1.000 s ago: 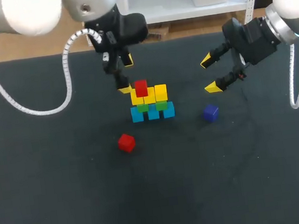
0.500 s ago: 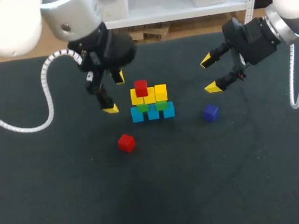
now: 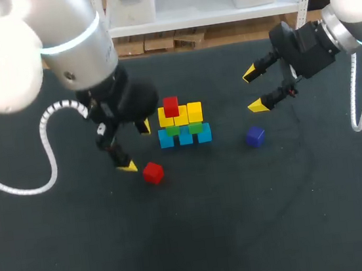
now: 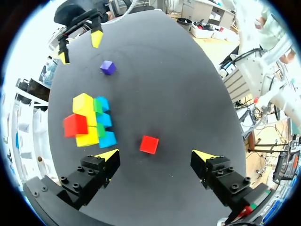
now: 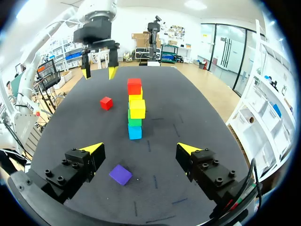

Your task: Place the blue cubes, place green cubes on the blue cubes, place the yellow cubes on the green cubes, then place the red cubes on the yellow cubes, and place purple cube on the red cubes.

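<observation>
Table (image 3: 244, 220) — stack (image 3: 183, 125), red cube (image 3: 152, 172), purple cube (image 3: 255, 136)

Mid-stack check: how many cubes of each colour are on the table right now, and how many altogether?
Blue cubes: 3
Green cubes: 2
Yellow cubes: 3
Red cubes: 2
Purple cube: 1
Total: 11
</observation>
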`<state>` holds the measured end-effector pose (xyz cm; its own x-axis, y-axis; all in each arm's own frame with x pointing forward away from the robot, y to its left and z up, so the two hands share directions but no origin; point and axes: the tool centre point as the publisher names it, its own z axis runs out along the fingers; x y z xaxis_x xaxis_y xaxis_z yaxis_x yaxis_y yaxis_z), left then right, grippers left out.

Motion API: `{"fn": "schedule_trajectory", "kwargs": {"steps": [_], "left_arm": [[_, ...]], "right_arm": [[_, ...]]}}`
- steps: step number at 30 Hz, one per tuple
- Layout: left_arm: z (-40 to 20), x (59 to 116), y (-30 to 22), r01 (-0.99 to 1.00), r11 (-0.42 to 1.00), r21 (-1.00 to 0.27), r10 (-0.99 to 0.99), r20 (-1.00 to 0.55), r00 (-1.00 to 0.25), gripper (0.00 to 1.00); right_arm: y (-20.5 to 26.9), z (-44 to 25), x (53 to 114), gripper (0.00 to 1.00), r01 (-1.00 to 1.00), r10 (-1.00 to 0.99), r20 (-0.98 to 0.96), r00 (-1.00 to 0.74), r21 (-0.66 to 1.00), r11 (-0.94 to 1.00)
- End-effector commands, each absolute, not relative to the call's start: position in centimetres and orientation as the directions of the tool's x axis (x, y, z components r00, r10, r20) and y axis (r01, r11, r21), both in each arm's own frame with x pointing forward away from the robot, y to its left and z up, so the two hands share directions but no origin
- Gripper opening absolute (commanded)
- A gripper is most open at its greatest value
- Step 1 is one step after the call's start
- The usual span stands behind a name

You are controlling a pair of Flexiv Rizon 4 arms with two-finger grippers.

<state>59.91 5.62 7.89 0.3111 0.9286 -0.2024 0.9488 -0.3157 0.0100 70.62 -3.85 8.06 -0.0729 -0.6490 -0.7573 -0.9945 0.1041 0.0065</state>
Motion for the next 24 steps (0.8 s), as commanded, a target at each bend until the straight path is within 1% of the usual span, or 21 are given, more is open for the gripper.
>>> {"fn": "schedule_trajectory", "kwargs": {"steps": [1, 18, 19, 24], "left_arm": [[5.8, 59.8, 5.5, 0.949, -0.315, 0.013, 0.928, -0.205, 0.311, 1.0], [1.3, 60.5, 4.7, 0.94, -0.34, 0.007, 0.928, -0.159, 0.337, 1.0], [1.2, 60.5, 4.7, 0.94, -0.341, 0.007, 0.928, -0.159, 0.337, 0.96], [0.3, 60.8, 4.9, 0.941, -0.34, 0.005, 0.928, -0.16, 0.336, 0.91]], "right_arm": [[-3.9, 8.0, 70.7, 1.0, -0.995, -0.647, -0.759, -0.072, 0.006, 0.103], [-3.9, 8.0, 70.7, 1.0, -0.995, -0.647, -0.759, -0.072, 0.006, 0.103], [-3.9, 8.0, 70.7, 1.0, -0.995, -0.647, -0.759, -0.072, 0.006, 0.103], [-3.9, 8.0, 70.7, 1.0, -0.995, -0.647, -0.759, -0.072, 0.006, 0.103]]}}
